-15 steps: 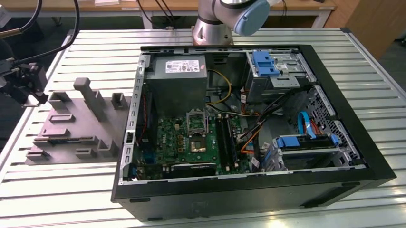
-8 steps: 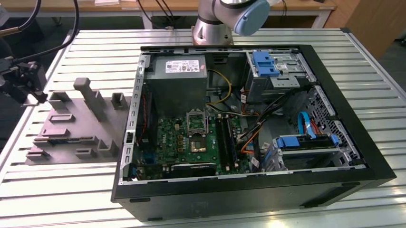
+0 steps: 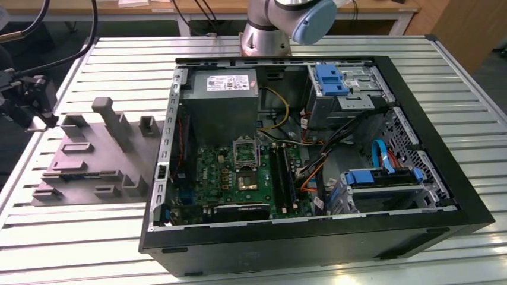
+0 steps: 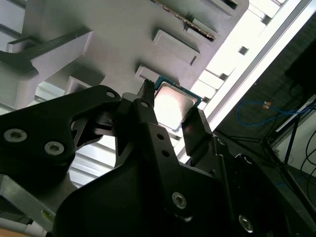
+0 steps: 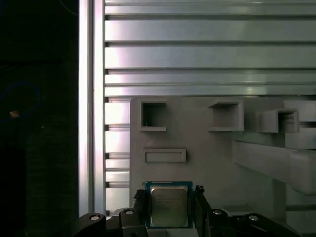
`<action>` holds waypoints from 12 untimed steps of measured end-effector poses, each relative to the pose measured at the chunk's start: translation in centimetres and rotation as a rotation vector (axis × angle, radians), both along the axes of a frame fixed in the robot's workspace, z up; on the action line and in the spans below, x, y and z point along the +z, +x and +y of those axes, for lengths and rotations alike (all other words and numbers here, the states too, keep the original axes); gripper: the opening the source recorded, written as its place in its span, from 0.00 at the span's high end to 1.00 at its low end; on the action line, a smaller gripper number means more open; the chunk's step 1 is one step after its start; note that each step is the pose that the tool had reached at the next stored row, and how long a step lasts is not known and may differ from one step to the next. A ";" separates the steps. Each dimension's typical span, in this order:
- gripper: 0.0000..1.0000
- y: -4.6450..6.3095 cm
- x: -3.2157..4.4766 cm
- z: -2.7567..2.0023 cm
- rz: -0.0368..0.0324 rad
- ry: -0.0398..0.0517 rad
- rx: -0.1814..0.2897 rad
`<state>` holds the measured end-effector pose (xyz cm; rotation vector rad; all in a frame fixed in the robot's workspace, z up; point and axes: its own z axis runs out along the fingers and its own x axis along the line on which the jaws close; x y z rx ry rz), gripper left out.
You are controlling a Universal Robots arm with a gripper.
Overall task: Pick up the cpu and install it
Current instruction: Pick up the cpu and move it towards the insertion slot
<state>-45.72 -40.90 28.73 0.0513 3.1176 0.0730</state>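
Fingers (image 5: 140, 205) are narrowed onto the cpu (image 5: 169, 207), one on each of two opposite edges. No gap shows btw finger and rim in both wrist views, so I read it as gripped, not just straddled. The chip sits right btw the fingertips, silvery top toward the cameras, its free edge poking a little past the tips. Beyond the fingers lies the grey parts tray (image 5: 197, 133) w/ its raised pockets and posts, and past that the slatted table (image 5: 207, 49). The cpu's underside is clear of the tray. In the exterior view the gripper (image 3: 35, 119) hangs by the tray's side farthest from the open computer case (image 3: 443, 196). The socket (image 3: 246, 155) on the motherboard (image 3: 225, 178) is well apart from the fingers, w/ the whole tray in btw. Next step, as I judge it: carrying the cpu to the socket. Doing it well prob. means even pressure on both edges, firm enough that the chip can't slip or pivot but no harder, since a thin board rim could flex or chip. The fingers look centred along the edges and the chip square to them in the first wrist view — good, as an off-centre hold would let it twist. It should be held flat, and the carry should stay well above the tray, so the underside doesn't drag and nothing catches the posts near the fingers.
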 end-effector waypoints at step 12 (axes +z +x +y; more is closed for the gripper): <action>0.53 0.0 0.44 0.00 -0.0001 0.0000 0.000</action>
